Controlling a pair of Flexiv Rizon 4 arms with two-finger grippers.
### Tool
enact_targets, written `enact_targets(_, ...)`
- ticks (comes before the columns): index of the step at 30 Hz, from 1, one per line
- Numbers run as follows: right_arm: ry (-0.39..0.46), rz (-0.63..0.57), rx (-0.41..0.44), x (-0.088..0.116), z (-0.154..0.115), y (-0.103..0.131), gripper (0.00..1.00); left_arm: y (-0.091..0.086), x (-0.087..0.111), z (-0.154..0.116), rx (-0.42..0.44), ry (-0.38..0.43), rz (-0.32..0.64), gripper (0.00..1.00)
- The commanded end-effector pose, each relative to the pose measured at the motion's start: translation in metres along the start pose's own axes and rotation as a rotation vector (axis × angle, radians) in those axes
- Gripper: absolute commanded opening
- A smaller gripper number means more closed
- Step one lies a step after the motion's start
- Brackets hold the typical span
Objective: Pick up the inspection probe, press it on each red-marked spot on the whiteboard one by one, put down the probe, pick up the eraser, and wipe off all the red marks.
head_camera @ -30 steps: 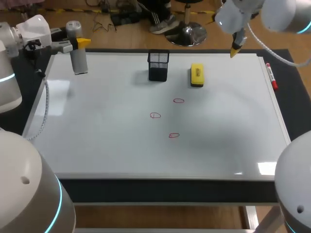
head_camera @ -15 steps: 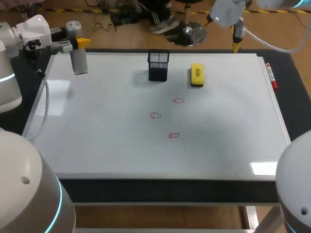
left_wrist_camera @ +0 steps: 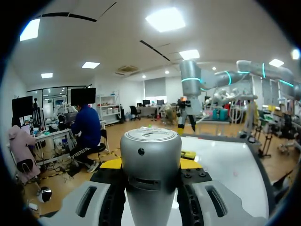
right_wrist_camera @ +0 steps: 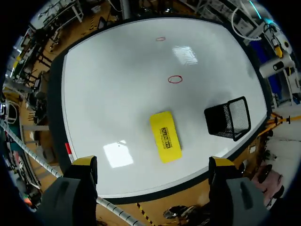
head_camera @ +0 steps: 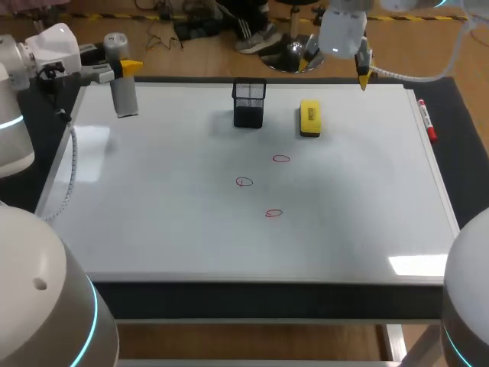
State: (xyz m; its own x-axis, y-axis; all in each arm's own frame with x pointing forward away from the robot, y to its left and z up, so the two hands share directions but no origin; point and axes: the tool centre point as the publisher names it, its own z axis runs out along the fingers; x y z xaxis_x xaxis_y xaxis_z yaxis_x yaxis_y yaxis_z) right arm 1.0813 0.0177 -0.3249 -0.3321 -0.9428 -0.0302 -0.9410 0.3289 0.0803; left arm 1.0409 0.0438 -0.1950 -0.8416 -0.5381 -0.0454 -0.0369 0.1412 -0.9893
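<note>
Holding the probe upright, second arm poised near the eraser

At the whiteboard's (head_camera: 153,222) far-left corner the left gripper's (left_wrist_camera: 151,165) fingers pinch the inspection probe (left_wrist_camera: 150,146). The right gripper (right_wrist_camera: 153,164), fingers spread, hangs near the eraser (right_wrist_camera: 165,136). Wiping first would erase the three red marks (head_camera: 244,182) unprobed.

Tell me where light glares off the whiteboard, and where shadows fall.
Head view: glare on the whiteboard near its front right corner, a faint shadow beside the basket. Right wrist view: two glare patches, one beside the eraser.

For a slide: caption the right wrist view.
Right arm's open jaws above yellow eraser, mesh holder and red marks on whiteboard.
</note>
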Motion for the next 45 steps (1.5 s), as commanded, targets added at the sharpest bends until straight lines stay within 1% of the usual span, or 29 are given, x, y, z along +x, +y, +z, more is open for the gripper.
enact_targets(1,0.048,-0.173,0.001,-0.004,0.011,0.004,1.00,0.000,0.000,0.000,0.003,-0.001,0.001,0.00)
enact_targets(2,0.057,-0.196,0.007,-0.005,0.014,0.005,1.00,0.000,0.000,0.000,0.003,-0.001,0.001,0.00)
enact_targets(3,0.041,-0.221,0.018,-0.006,0.017,0.007,1.00,0.000,0.000,0.000,0.003,-0.001,0.001,0.00)
enact_targets(5,0.045,-0.222,0.017,-0.007,0.025,0.009,1.00,0.000,0.000,0.000,0.003,-0.001,0.001,0.00)
enact_targets(6,0.028,-0.238,0.018,-0.008,0.028,0.010,1.00,0.000,0.000,0.000,0.003,-0.001,0.001,0.00)
enact_targets(7,0.002,-0.245,0.005,-0.009,0.032,0.011,1.00,0.000,0.000,0.000,0.003,-0.001,0.001,0.00)
enact_targets(9,0.009,-0.238,-0.004,-0.011,0.041,0.010,1.00,0.000,0.000,0.000,0.003,-0.001,0.001,0.00)
enact_targets(10,-0.006,-0.241,-0.010,-0.012,0.044,0.010,1.00,0.000,0.000,0.000,0.003,-0.001,0.001,0.00)
enact_targets(13,0.003,-0.290,-0.001,-0.016,0.053,0.013,1.00,0.000,0.000,0.000,0.003,-0.001,0.001,0.00)
enact_targets(16,0.029,-0.310,0.005,-0.021,0.059,0.016,1.00,0.000,0.000,0.000,0.003,-0.001,0.001,0.00)
enact_targets(22,0.056,-0.311,0.003,-0.027,0.074,0.014,1.00,0.000,0.000,0.000,0.003,-0.001,0.001,0.00)
enact_targets(31,0.041,-0.295,0.006,-0.031,0.088,0.013,1.00,0.000,0.000,0.000,0.003,-0.001,0.001,0.00)
enact_targets(36,0.006,-0.287,-0.001,-0.029,0.096,0.009,1.00,0.000,0.000,0.000,0.003,-0.001,0.001,0.00)
enact_targets(45,0.004,-0.289,-0.011,-0.031,0.102,0.005,1.00,0.000,0.000,0.000,0.003,-0.001,0.001,0.00)
